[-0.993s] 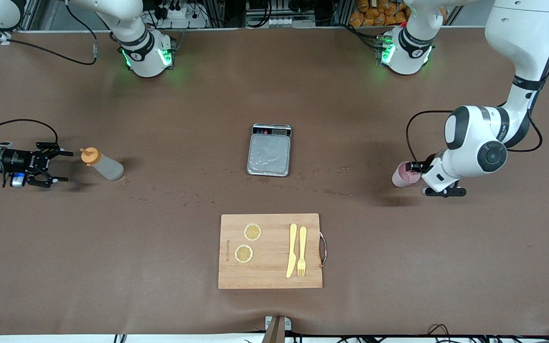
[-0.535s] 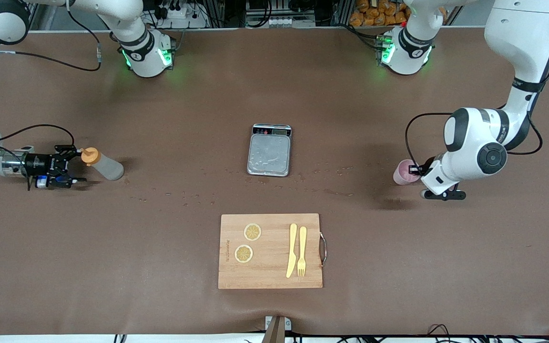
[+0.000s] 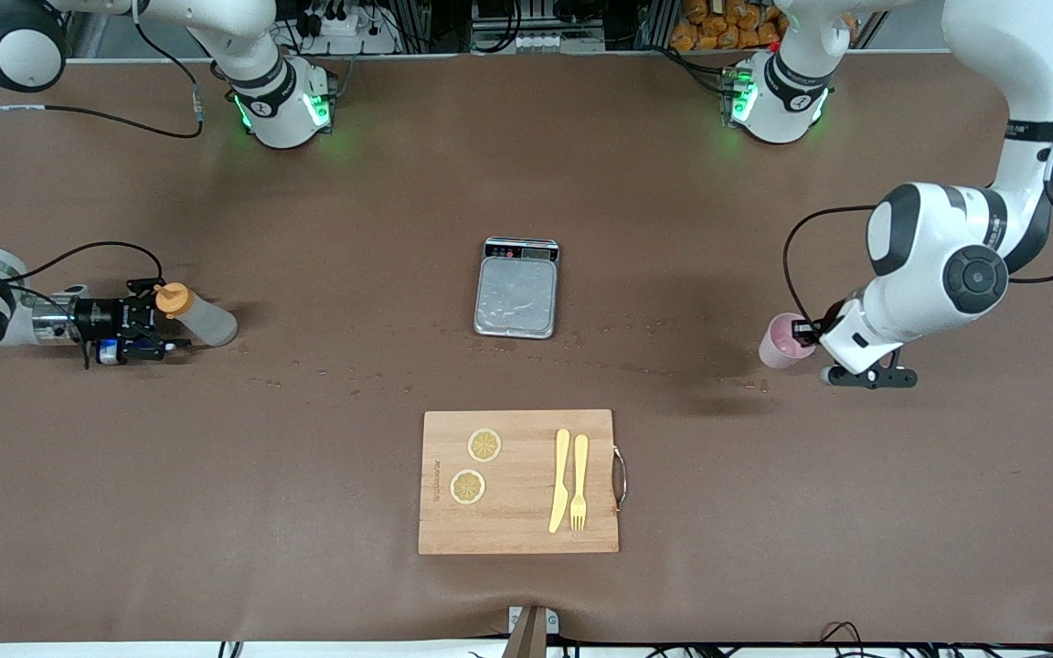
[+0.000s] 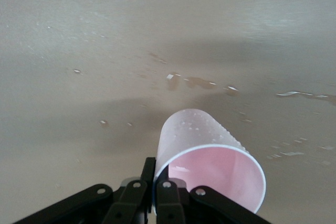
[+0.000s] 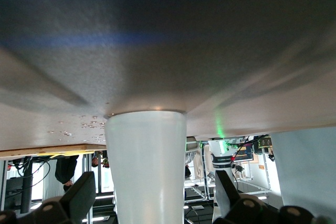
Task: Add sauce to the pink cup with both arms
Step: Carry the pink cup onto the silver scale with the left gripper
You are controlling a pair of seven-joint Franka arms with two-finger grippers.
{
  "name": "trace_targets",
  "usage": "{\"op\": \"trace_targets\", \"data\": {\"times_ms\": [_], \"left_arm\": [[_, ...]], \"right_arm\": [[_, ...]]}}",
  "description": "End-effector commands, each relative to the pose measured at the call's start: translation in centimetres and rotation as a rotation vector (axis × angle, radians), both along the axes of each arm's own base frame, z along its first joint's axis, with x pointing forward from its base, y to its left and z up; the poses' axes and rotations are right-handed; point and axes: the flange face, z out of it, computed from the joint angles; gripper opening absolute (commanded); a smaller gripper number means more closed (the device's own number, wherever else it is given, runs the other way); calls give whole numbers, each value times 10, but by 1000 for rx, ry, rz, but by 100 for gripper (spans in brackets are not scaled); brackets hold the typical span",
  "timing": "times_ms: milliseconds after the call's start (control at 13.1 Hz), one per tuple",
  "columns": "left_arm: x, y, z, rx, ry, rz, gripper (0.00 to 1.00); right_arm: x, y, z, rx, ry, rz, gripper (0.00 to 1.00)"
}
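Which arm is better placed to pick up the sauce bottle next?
Right. The right gripper has its open fingers around the sauce bottle, at its own end of the table. The left gripper is shut on the pink cup.

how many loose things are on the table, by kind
Translucent squeeze bottle with orange cap: 1
Pale pink plastic cup: 1
Silver kitchen scale: 1
Wooden cutting board: 1
Lemon slices: 2
Yellow plastic knife: 1
Yellow plastic fork: 1
Total: 8
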Motion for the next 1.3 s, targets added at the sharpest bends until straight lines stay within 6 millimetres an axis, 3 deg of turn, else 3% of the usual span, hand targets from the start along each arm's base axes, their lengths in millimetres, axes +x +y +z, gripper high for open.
{"op": "trace_targets", "data": {"times_ms": [0, 229, 458, 535, 688, 840, 993, 1222], "left_arm": [[-12, -54, 43, -4, 22, 45, 0], [-36, -133, 70, -69, 25, 105, 0], [-64, -229, 92, -106, 34, 149, 0], [-75, -268, 95, -123, 46, 160, 0], [-98, -336, 82, -123, 86, 159, 0], [-115, -378, 60, -106, 92, 139, 0], [-119, -413, 45, -119, 71, 154, 0], [-119, -433, 11, -87, 56, 180, 0]], "right_arm": [[3, 12, -1, 17, 16, -5, 100], [4, 20, -2, 27, 17, -1, 100], [4, 24, -3, 32, 14, 8, 99], [4, 23, -3, 32, 12, 7, 86], [5, 24, 0, 41, 12, 12, 59], [6, 24, 2, 42, 14, 13, 55], [8, 24, 5, 41, 16, 14, 54], [16, 23, 17, 28, 15, 18, 53]]}}
